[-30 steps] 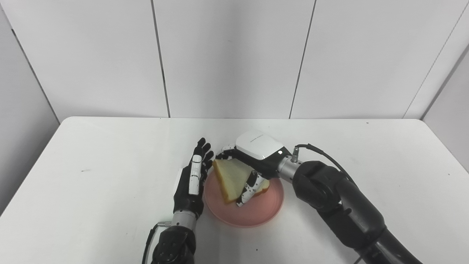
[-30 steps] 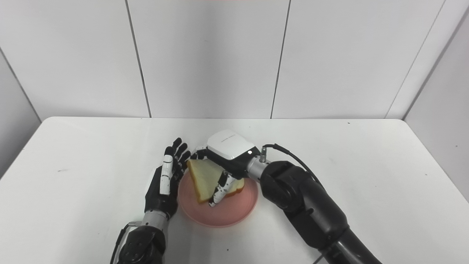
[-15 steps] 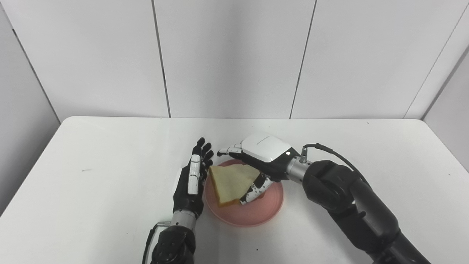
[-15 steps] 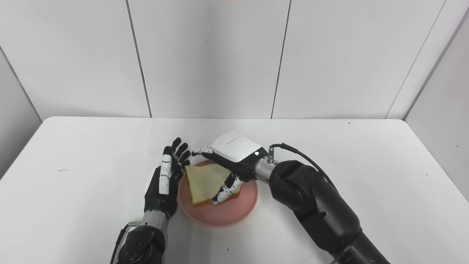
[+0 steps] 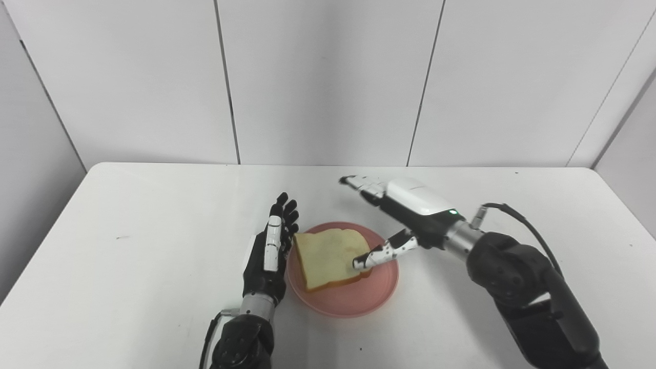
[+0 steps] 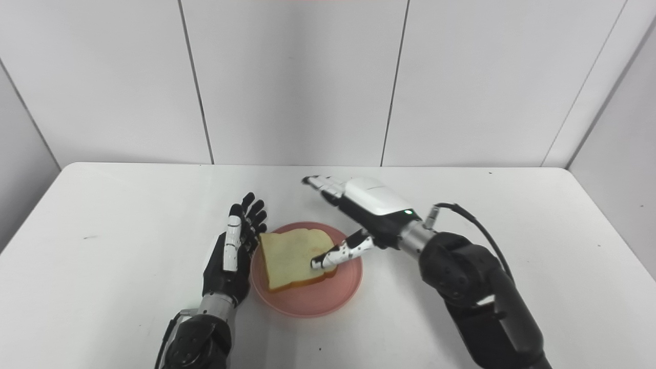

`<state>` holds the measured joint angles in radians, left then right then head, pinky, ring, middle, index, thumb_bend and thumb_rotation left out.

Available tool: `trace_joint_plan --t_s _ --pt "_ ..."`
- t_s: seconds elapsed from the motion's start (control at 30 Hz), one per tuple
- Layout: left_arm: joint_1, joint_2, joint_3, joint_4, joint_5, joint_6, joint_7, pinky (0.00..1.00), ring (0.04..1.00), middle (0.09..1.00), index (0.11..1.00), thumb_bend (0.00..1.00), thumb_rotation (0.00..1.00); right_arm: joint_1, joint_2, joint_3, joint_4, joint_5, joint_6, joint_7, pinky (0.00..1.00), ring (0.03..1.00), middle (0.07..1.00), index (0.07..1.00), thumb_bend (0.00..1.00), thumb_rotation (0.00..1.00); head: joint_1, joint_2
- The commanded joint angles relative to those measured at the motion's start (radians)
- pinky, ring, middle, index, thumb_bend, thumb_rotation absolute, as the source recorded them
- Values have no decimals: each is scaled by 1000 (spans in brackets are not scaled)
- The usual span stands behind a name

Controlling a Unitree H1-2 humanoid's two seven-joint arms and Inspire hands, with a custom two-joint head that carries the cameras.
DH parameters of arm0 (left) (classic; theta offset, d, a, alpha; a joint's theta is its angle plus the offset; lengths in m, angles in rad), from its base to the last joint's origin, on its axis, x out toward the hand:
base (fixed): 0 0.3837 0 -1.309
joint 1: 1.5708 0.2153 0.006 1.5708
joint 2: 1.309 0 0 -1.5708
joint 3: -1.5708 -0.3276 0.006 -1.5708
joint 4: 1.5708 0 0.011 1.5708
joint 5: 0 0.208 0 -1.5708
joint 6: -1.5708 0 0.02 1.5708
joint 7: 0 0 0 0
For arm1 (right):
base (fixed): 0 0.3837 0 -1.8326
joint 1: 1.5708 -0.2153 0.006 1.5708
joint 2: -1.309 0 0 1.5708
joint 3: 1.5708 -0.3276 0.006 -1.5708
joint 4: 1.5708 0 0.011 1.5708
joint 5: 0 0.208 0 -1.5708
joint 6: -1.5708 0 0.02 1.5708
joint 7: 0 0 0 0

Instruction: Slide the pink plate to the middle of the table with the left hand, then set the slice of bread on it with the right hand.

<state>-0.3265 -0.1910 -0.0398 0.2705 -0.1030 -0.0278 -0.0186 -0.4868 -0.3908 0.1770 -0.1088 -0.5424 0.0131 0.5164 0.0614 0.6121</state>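
The pink plate [image 5: 359, 300] sits near the middle of the white table, towards the front. A slice of bread [image 5: 325, 257] lies flat on its left half. My left hand [image 5: 270, 251] stands open on edge right against the plate's left rim, fingers pointing away. My right hand [image 5: 405, 215] hovers open over the plate's right side, fingers spread and pointing left; its thumb tip hangs just over the bread's right edge, and it holds nothing.
The white table [image 5: 154, 215] runs to a white panelled wall behind. Its left edge [image 5: 46, 241] and right edge [image 5: 625, 215] both show. The right forearm [image 5: 517, 277] reaches in from the bottom right.
My right hand let go of the bread, opened, and drew back up and to the right. The slice dropped from a tilt to lying flat on the plate. The left hand stayed put.
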Motion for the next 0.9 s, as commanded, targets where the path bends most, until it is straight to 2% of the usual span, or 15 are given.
trace_joint_plan --t_s 0.0,0.1,0.17,0.27,0.4,0.53,0.73,0.87 --pt "-21 1 -2 -35 -4 -11 -10 992 978 972 957 650 1000 -2 12 -44 9 45 -26 -88 821 967 995 1000 993 625 0 -1" --pt "-18 4 -2 -38 -2 -10 -8 994 976 969 953 650 1000 27 27 -64 26 68 -41 -147 807 962 999 1000 964 758 1 -2" --pt "-16 9 -3 -38 1 -13 -9 996 977 969 954 647 1000 48 36 -71 20 90 -12 -155 832 983 1000 1000 874 817 1 -2" --pt "-10 12 -6 -45 4 -16 -9 996 978 969 953 646 1000 81 47 -82 7 142 23 -149 830 989 1000 1000 804 857 -1 -2" --pt "-1 22 -9 -56 2 -20 -19 1000 987 975 956 645 1000 126 85 -98 12 196 7 -192 934 1000 1000 1000 677 983 -6 -1" --pt "9 36 -12 -70 5 -16 -21 1000 986 974 954 655 999 165 148 -119 23 244 4 -250 970 1000 1000 1000 641 999 -13 -1" --pt "23 59 -16 -80 37 -29 -10 997 970 958 940 679 984 189 275 -188 110 439 -28 -315 1000 1000 1000 1000 684 984 -22 3" --pt "34 72 -13 -96 29 -24 -24 1000 978 962 944 672 982 201 331 -216 120 523 -29 -344 1000 1000 1000 1000 675 977 -25 7"
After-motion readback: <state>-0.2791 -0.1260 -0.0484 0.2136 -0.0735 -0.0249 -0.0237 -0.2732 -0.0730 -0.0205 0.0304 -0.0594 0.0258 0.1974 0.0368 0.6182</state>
